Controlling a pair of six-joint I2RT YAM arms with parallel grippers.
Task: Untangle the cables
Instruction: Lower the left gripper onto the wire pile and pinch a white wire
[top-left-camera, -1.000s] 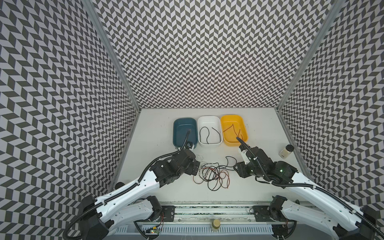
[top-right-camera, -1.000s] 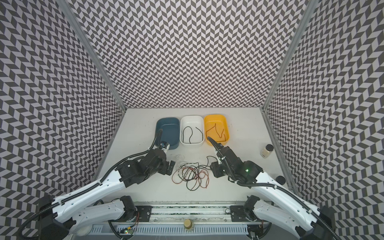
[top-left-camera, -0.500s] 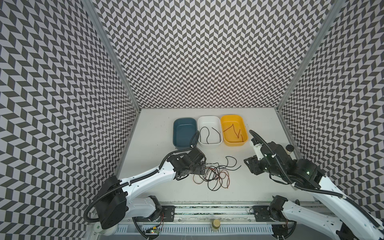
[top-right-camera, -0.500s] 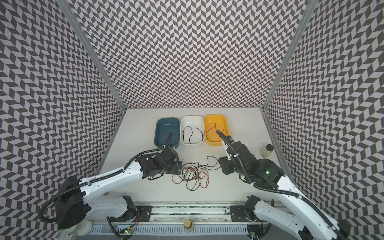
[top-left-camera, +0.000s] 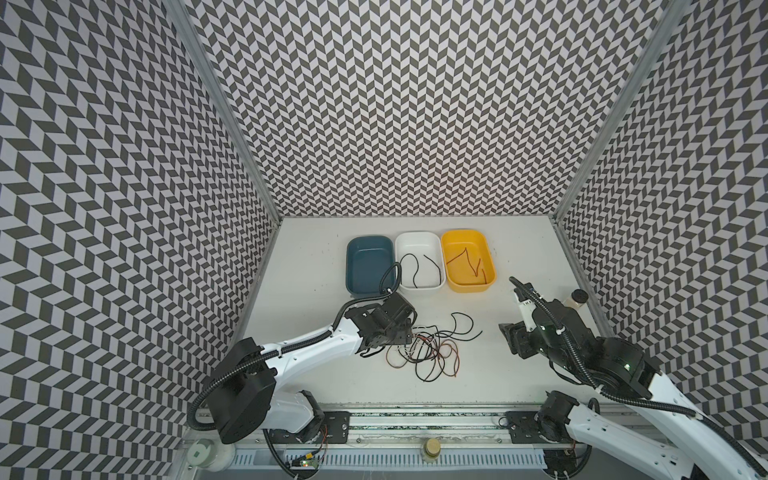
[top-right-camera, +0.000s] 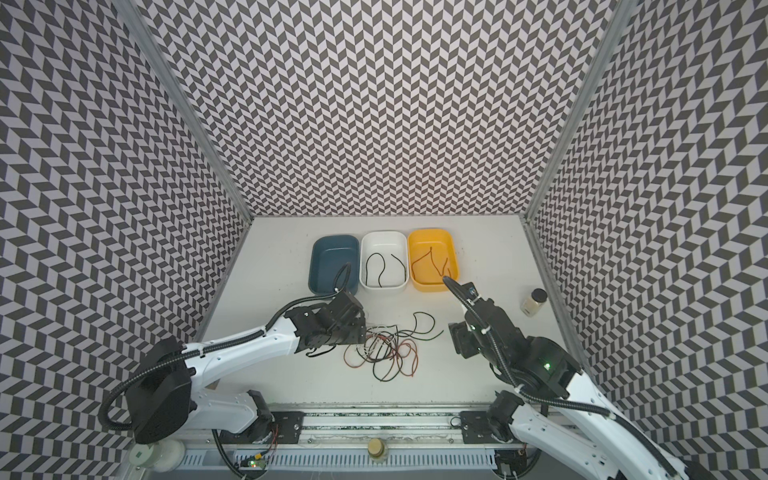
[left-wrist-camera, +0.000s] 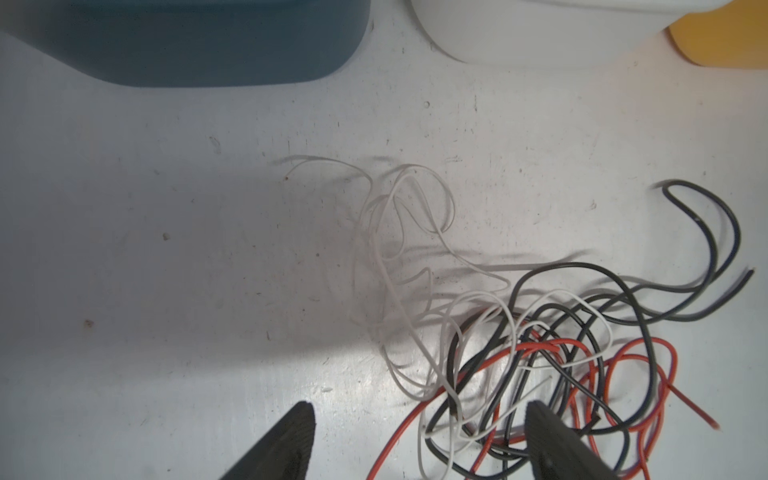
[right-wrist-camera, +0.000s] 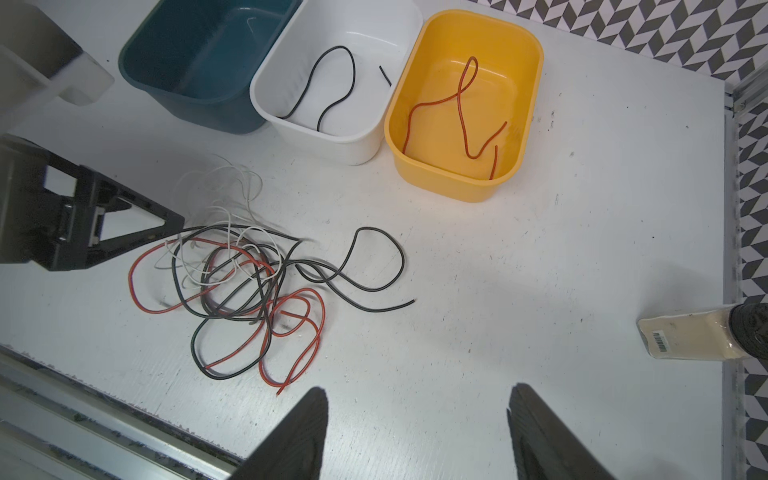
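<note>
The cables (top-left-camera: 424, 353) lie in a tangle of black, white and red-orange strands on the white table, seen in both top views (top-right-camera: 386, 349) and in the right wrist view (right-wrist-camera: 241, 282). My left gripper (top-left-camera: 409, 337) is low at the tangle's left edge. In its wrist view the left gripper (left-wrist-camera: 420, 409) stands open with several strands lying loose between its jaws. My right gripper (top-left-camera: 508, 336) hovers to the right of the tangle and apart from it. In its wrist view the right gripper (right-wrist-camera: 417, 390) is open over bare table.
Three trays stand side by side behind the tangle: blue (top-left-camera: 368, 266), white (top-left-camera: 417, 243) and yellow (top-left-camera: 490, 266). A black cable (right-wrist-camera: 354, 72) lies in the white one, a red one (right-wrist-camera: 459, 99) in the yellow one. A small jar (top-left-camera: 575, 300) stands by the right wall.
My left gripper has moved right and down onto the tangle's edge, its jaws narrowing a little. My right arm has drawn back to the right and its jaws have widened.
</note>
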